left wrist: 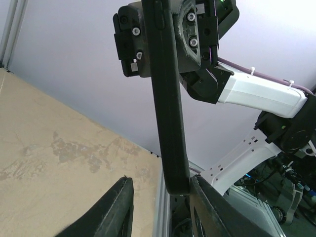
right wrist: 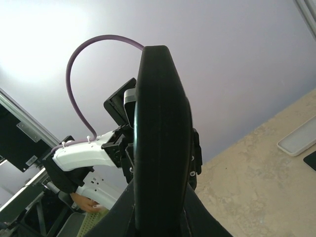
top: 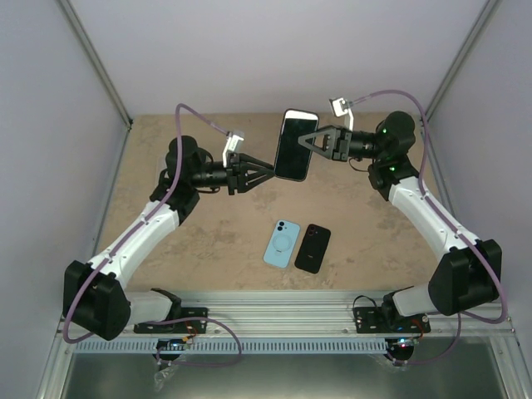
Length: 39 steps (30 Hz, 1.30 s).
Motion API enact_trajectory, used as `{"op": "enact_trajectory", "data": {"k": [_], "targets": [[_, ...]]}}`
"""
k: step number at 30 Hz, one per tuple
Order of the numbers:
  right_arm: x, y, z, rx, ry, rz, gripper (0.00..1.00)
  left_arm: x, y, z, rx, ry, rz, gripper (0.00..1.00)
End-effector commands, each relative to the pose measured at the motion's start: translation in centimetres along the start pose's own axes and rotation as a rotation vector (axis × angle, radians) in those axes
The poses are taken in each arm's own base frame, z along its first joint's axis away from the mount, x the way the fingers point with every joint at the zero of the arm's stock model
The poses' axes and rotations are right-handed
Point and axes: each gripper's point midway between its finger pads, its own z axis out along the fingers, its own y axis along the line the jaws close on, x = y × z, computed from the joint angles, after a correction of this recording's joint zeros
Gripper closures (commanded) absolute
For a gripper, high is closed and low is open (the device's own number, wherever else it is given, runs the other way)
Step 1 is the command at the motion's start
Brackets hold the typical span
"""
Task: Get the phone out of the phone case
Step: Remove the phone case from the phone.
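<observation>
While right gripper (top: 307, 141) clamps cased phone (top: 295, 151) upright above table (top: 166, 158), left gripper (top: 269, 171) sits open, 2 fingers (left wrist: 117, 210) straddling phone's edge, 1 side gapped. Best: pinch case rim only, peel away slowly, right grip firm, no twisting.

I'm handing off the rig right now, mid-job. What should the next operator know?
Right gripper: shut on the phone, holding it in the air above the table.
Left gripper: open, jaws straddling the phone's edge, with a gap on one side.
On the table: a light blue phone or case and a black one, side by side.
Done: phone lifted.
Left: phone looks still in its dark case; grip the case and pull it off.
</observation>
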Motion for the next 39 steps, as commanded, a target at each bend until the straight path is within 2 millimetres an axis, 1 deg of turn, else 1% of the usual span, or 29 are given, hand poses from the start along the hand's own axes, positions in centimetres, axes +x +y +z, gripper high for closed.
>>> {"op": "enact_trajectory", "data": {"k": [1,12,18,30,39], "targets": [[-0.9,2.9,-0.5,-0.041,-0.024,-0.083,1.00,-0.1,0.9,0.2,-0.041,-0.006,0.010,0.67],[-0.6,3.8,-0.7,-0.075,-0.025,-0.082,0.99,0.1,2.2,0.2,-0.099,-0.007,0.001,0.72],[-0.5,4.1,-0.7,-0.090,-0.027,-0.076,0.99,0.1,2.5,0.2,-0.110,-0.006,-0.002,0.73],[0.1,5.5,-0.8,-0.152,-0.023,-0.086,0.99,0.0,3.6,0.4,-0.147,-0.004,-0.017,0.75],[2.0,6.2,0.0,-0.201,0.016,-0.067,0.99,0.0,4.3,0.5,-0.163,-0.002,-0.030,0.77]]}}
